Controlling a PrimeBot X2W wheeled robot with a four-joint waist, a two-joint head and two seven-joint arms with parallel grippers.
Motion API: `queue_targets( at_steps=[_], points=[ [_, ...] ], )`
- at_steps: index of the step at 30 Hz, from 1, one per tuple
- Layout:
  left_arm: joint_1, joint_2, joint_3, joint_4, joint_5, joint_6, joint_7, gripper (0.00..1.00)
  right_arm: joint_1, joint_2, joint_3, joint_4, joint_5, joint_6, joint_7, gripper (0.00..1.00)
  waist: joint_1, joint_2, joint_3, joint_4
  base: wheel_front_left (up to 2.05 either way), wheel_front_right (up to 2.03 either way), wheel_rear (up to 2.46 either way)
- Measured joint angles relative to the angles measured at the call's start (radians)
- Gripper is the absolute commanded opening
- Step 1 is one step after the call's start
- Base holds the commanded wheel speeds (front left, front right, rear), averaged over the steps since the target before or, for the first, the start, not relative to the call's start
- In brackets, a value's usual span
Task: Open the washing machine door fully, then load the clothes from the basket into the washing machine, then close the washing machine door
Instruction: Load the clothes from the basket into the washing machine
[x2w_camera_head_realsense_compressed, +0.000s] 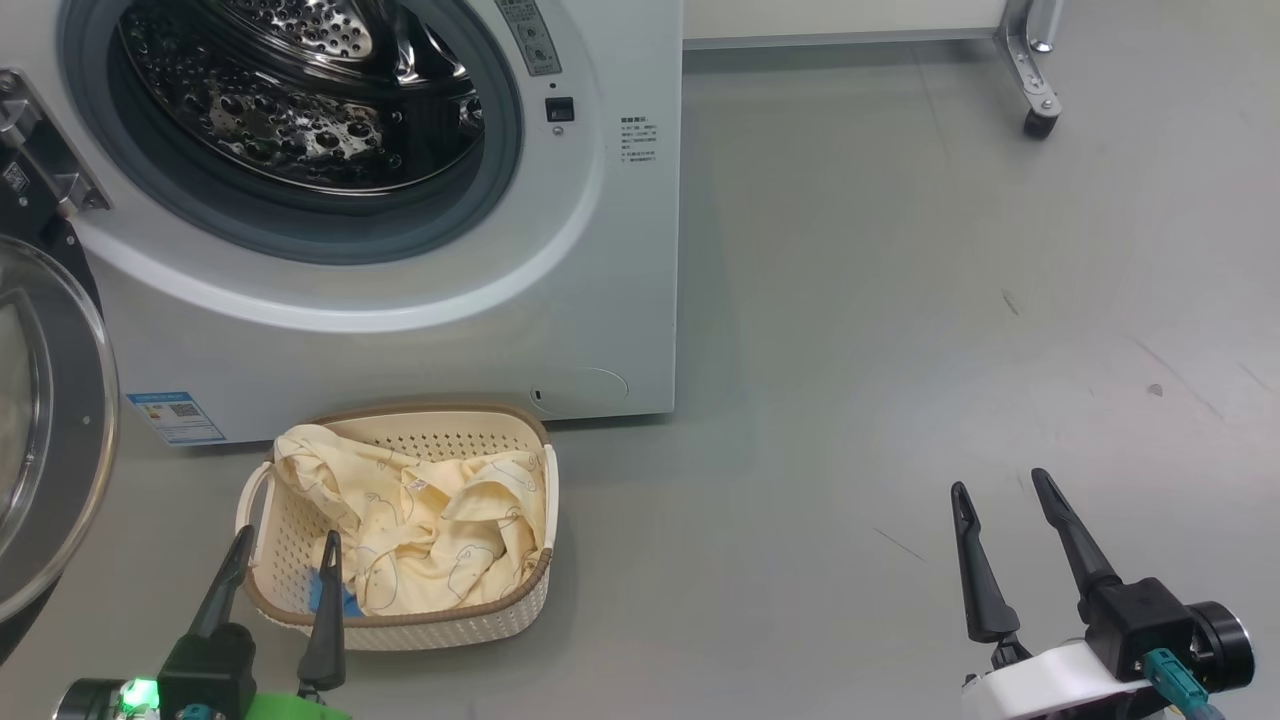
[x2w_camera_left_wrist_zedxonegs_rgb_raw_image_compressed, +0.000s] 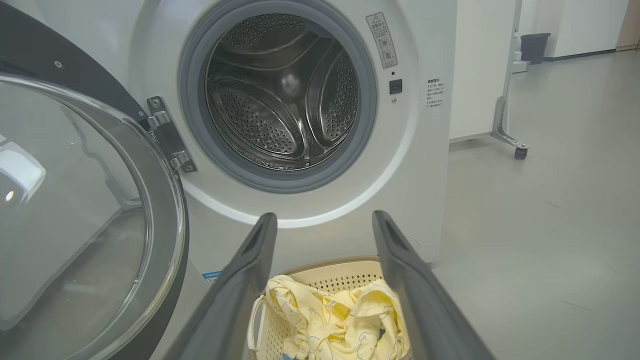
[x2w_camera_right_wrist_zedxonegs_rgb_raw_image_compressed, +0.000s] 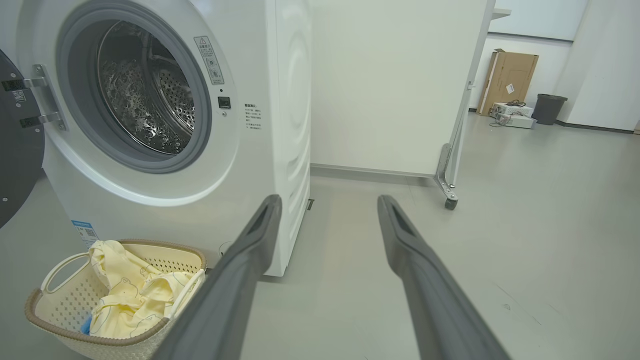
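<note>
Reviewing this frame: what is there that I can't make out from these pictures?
- Head view: the washing machine door is cut off by the left edge.
- Head view: the small blue cloth is mostly buried under the yellow clothes and partly behind the left gripper.
- Garment count: the heap in the basket hides it.
- Left wrist view: the warning sticker text is too small.

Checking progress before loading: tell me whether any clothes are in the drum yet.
No, the drum shows bare perforated steel, and the clothes lie in the basket.
</note>
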Motion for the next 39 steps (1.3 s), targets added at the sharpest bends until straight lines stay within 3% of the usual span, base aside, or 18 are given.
queue_targets(
  at_steps=[23, 39],
  points=[
    [-0.003, -0.002, -0.019, -0.022, 0.001, 0.002, 0.0, 1.0, -0.003, 0.002, 0.001, -0.007, 0.0, 0.004, 0.0, 1.0, 0.0, 0.0, 0.04, 0.007, 0.51, -1.76, 1.25],
    [-0.016, -0.009, -0.033, -0.015, -0.009, 0.002, 0.0, 1.0, -0.011, 0.003, 0.001, -0.005, 0.0, 0.005, 0.0, 1.0, 0.0, 0.0, 0.058, 0.014, 0.33, -0.91, 0.58]
  ],
)
